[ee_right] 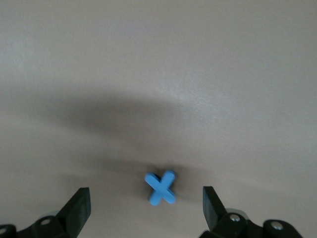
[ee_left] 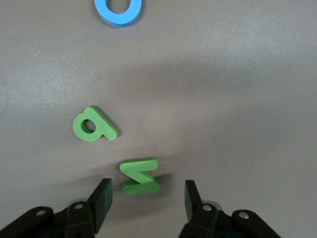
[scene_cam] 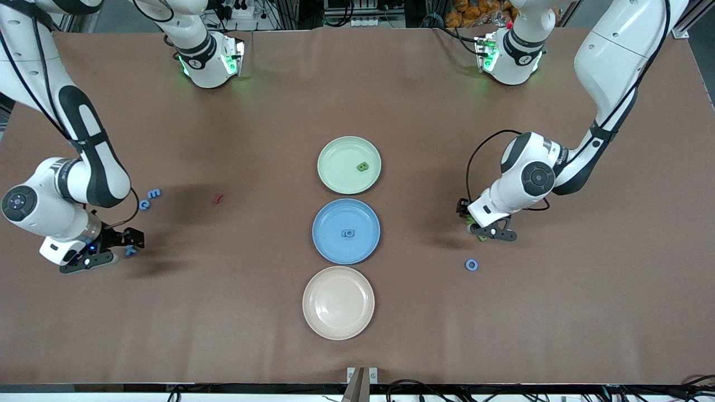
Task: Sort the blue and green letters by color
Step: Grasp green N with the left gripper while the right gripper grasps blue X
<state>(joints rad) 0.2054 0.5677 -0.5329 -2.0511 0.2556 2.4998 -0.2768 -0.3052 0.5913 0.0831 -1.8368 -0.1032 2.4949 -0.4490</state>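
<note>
Left wrist view is showing the left gripper [ee_left: 148, 198] closing part-way around the green Z [ee_left: 140, 175] on the table, not gripping yet — next needing a squeeze, then the green plate [scene_cam: 335, 177] — right gripper [ee_right: 146, 208] hanging wide over the blue X [ee_right: 161, 188].

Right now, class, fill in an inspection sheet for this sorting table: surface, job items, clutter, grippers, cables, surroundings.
Surface: brown table, flat.
Job's things: green letter on green plate; blue letter on blue plate; green Z and green a at left gripper; blue O; blue X at right gripper; two blue letters.
Clutter: dark red letter; white plate, empty.
Grippers: both low over the table, jaws open, straddling Z and X.
Cables: black cable looping by left wrist.
Surroundings: nothing seen clearly.
</note>
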